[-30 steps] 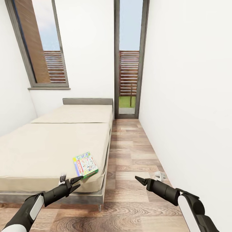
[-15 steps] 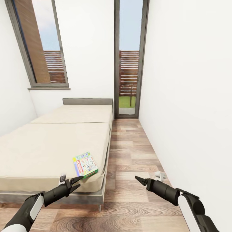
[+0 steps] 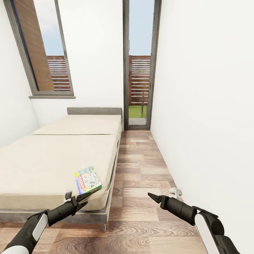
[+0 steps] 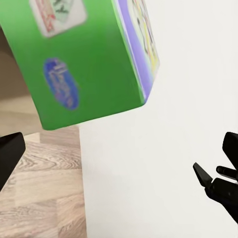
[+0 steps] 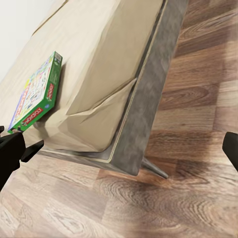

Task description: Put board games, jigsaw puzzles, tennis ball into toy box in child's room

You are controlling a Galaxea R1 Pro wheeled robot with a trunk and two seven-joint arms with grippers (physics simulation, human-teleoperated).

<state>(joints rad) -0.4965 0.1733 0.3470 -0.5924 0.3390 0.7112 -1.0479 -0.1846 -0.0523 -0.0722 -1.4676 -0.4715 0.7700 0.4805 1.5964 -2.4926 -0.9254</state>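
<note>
Since the earlier frames the whole head view has slid a little, so bed, window and glass door sit slightly further left in the picture; that is the camera turning, and the arms keep their places in it while the game keeps its spot on the mattress.

One board game (image 3: 88, 180) lies flat on the bed (image 3: 53, 162), near the foot-end corner on the floor side, its long edge angled to the mattress edge. Its lid is pale with blue and multicoloured print and a red lettered strip, and its sides are green. In the right wrist view the game (image 5: 35, 93) rests just above the spot where the mattress corner sags over the grey bed frame (image 5: 144, 99).

The left gripper (image 3: 78, 198) hangs just before that corner, below and beside the game and apart from it, its two dark fingers spread and holding nothing. In the left wrist view the green side of the game (image 4: 94, 64) looms close and blurred between the finger tips.

The right gripper (image 3: 155, 197) hovers over the plank floor (image 3: 141, 169) in the aisle between bed and white wall, empty, its jaws standing apart. A small white fitting (image 3: 175, 192) sits on its wrist.
</note>
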